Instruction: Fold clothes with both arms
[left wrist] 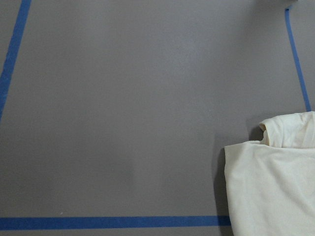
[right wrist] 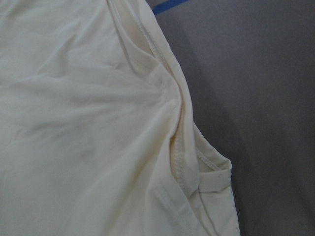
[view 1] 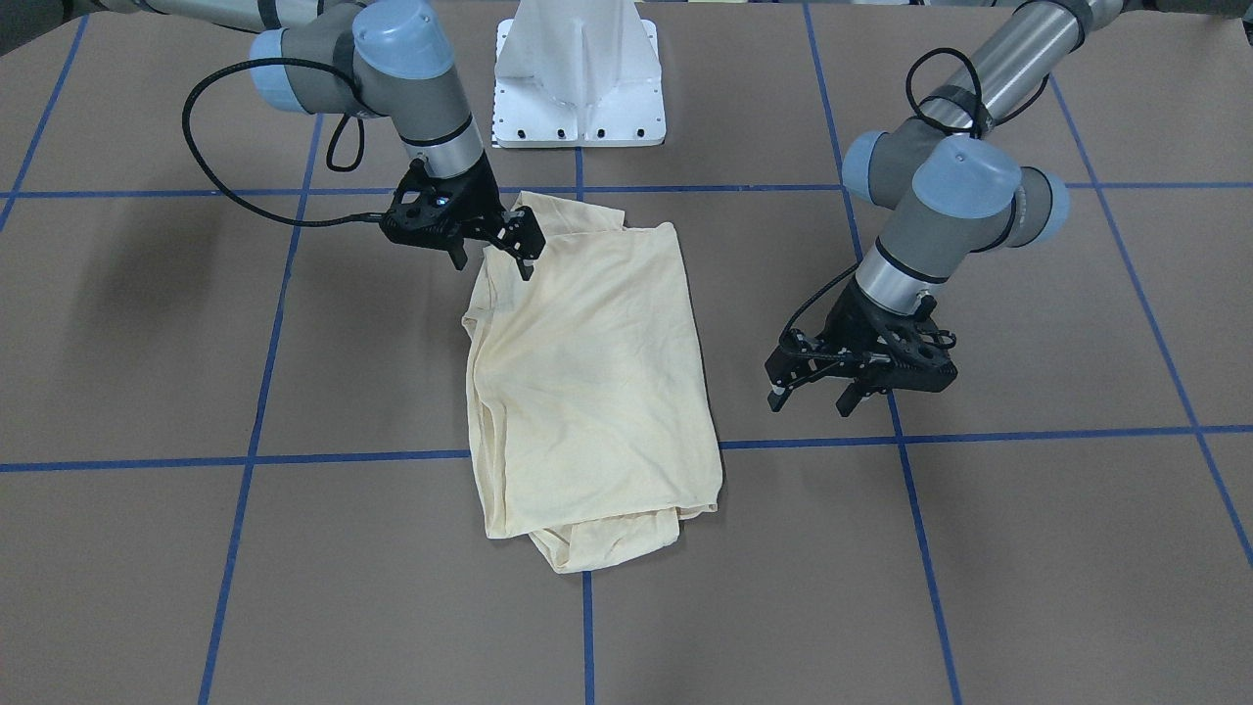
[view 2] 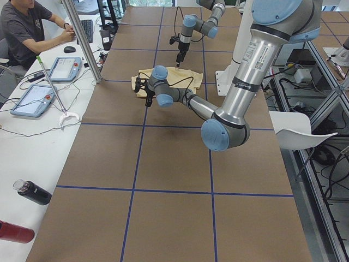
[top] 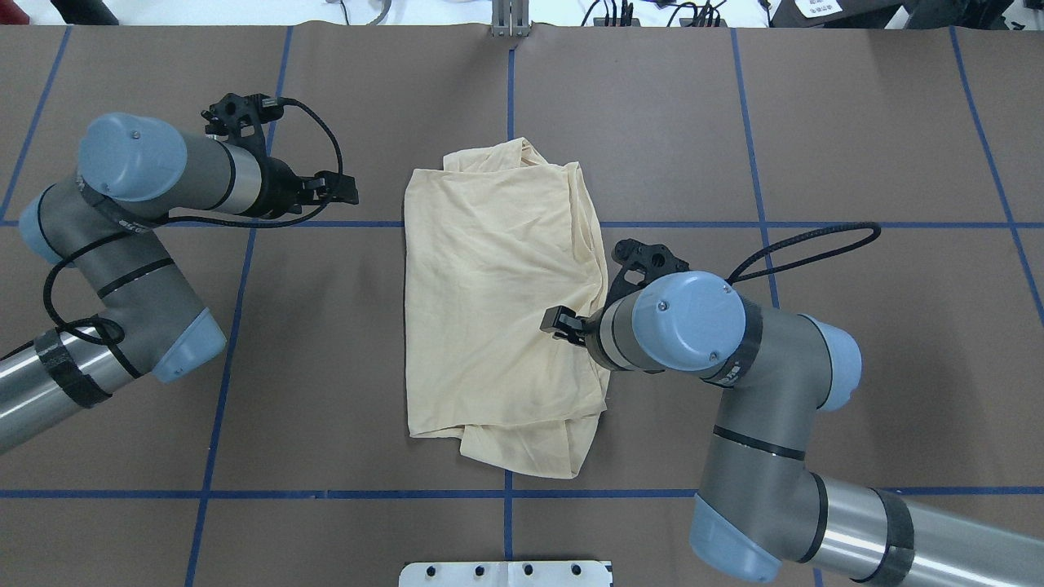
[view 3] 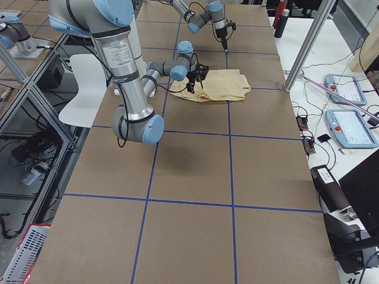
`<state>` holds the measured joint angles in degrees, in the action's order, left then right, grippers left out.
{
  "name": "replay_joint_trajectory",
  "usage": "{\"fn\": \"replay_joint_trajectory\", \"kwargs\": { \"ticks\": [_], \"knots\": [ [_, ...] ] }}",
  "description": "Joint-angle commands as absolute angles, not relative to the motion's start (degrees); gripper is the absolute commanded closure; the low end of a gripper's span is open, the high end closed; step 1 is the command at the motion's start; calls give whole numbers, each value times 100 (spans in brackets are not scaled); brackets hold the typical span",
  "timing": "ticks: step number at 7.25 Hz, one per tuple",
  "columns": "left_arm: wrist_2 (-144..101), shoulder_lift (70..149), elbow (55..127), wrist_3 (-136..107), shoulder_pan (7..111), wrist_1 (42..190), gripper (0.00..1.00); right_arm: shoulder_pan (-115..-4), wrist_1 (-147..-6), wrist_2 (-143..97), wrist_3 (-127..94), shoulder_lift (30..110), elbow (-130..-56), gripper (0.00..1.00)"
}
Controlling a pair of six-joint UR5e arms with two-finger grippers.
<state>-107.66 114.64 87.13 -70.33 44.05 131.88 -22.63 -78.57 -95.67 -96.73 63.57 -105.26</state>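
The pale cream-yellow shirt (view 1: 597, 372) lies folded into a rough rectangle at the table's middle, its print hidden; it also shows in the overhead view (top: 497, 302). My right gripper (view 1: 494, 262) hovers open and empty over the shirt's corner nearest the robot base; in the overhead view it (top: 563, 322) sits at the shirt's right edge. The right wrist view shows mostly cloth and a seamed fold (right wrist: 177, 123). My left gripper (view 1: 812, 399) is open and empty above bare table, apart from the shirt's side, and shows in the overhead view (top: 334, 189). The left wrist view shows a shirt corner (left wrist: 270, 182).
The white pedestal base (view 1: 580, 88) stands just behind the shirt. Blue tape lines (view 1: 343, 457) grid the brown table. In the left side view a seated operator (view 2: 27, 27), teach pendants (view 2: 65, 68) and bottles (view 2: 32, 192) are on a side table.
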Motion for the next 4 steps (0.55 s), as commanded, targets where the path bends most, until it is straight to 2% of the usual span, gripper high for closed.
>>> {"fn": "replay_joint_trajectory", "kwargs": {
  "ticks": [1, 4],
  "knots": [
    [-10767, 11470, 8727, -7040, 4403, 13192, 0, -2022, -7857, -9325, -9957, 6486, -10512, 8],
    [-10767, 11470, 8736, -7049, 4403, 13192, 0, -1803, -7892, -9343, -10318, 6618, -10529, 15]
  ]
}}
